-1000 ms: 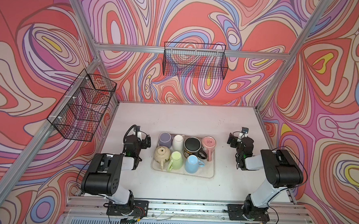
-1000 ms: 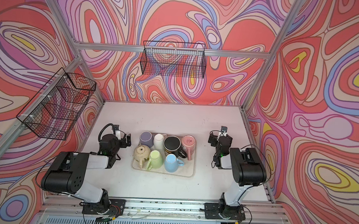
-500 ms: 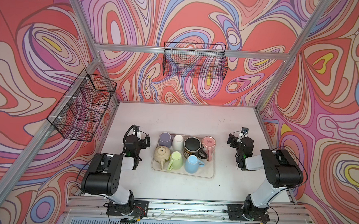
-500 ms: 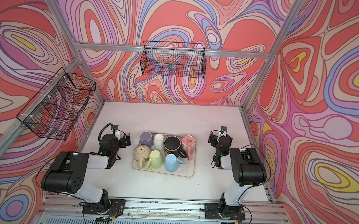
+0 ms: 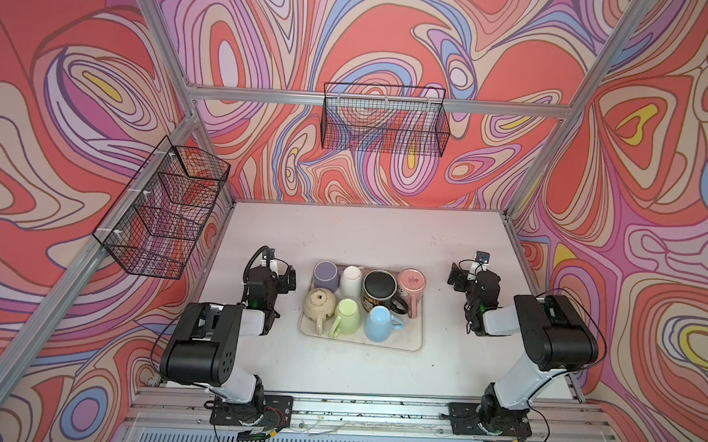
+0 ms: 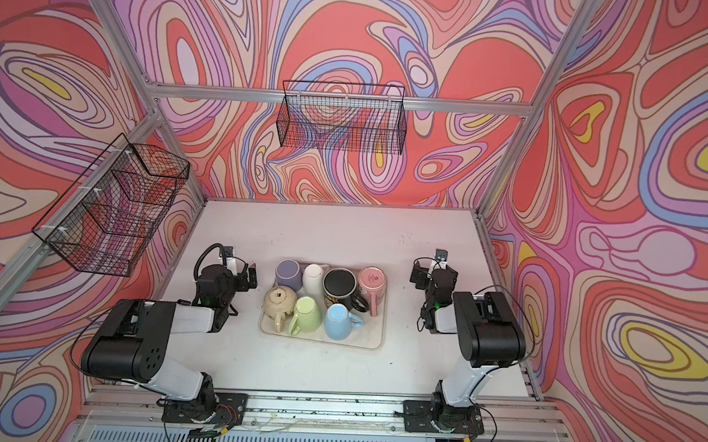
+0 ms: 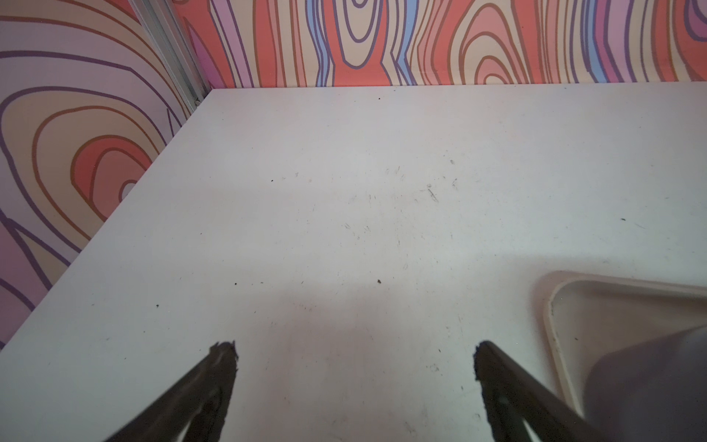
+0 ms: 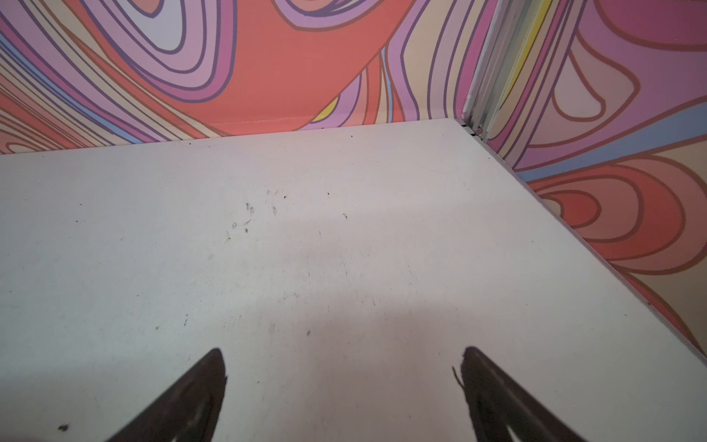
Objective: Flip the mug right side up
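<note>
Several mugs stand close together on a cream tray [image 5: 383,346] [image 6: 333,342] in the middle of the table. Among them are a lilac mug [image 5: 326,275] [image 6: 288,273], a white mug [image 5: 351,281], a black mug [image 5: 379,289], a pink mug [image 5: 411,284], a cream mug [image 5: 319,304], a green mug [image 5: 348,315] and a blue mug [image 5: 378,322]. Most show their bases upward. My left gripper [image 5: 288,276] [image 7: 354,352] hangs open over bare table just left of the tray. My right gripper [image 5: 456,276] [image 8: 342,358] is open and empty, right of the tray.
Two black wire baskets hang on the walls, one on the left [image 5: 161,208] and one at the back [image 5: 384,119]. The left wrist view shows the tray corner [image 7: 551,302] and the blurred lilac mug [image 7: 650,382]. Patterned walls and metal posts close in the table.
</note>
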### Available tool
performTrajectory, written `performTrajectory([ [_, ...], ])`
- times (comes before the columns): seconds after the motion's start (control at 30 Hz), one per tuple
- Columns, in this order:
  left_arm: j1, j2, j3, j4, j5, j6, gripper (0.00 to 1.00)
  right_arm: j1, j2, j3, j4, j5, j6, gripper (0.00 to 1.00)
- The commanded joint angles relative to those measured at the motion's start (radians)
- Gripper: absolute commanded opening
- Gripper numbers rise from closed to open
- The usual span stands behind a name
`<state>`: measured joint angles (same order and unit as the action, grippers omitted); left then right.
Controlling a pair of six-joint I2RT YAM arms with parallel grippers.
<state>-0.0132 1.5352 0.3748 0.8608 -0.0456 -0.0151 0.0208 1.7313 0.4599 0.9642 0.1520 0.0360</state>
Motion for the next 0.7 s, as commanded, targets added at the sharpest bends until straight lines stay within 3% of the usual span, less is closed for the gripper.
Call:
performTrajectory([
  [0.0,0.001,0.006,0.010,0.011,-0.004,0.001,1.00,0.000,-0.010,0.005,0.002,-0.005,-0.002,0.98],
  [0.2,0.002,0.004,0.006,0.016,-0.009,0.000,1.00,0.000,-0.017,-0.007,0.026,-0.011,-0.007,0.98],
  [0.3,0.001,-0.065,0.045,-0.113,-0.090,-0.035,1.00,0.007,-0.107,-0.047,0.018,-0.004,-0.019,0.98],
  [0.47,-0.001,-0.206,0.082,-0.282,-0.105,-0.044,1.00,0.008,-0.324,0.102,-0.474,0.041,0.071,0.98],
  [0.53,-0.001,-0.271,0.117,-0.383,-0.112,-0.078,1.00,0.008,-0.390,0.148,-0.602,0.029,0.105,0.98],
  [0.67,-0.001,-0.377,0.258,-0.641,-0.036,-0.140,1.00,0.008,-0.527,0.198,-0.780,-0.078,0.168,0.88],
])
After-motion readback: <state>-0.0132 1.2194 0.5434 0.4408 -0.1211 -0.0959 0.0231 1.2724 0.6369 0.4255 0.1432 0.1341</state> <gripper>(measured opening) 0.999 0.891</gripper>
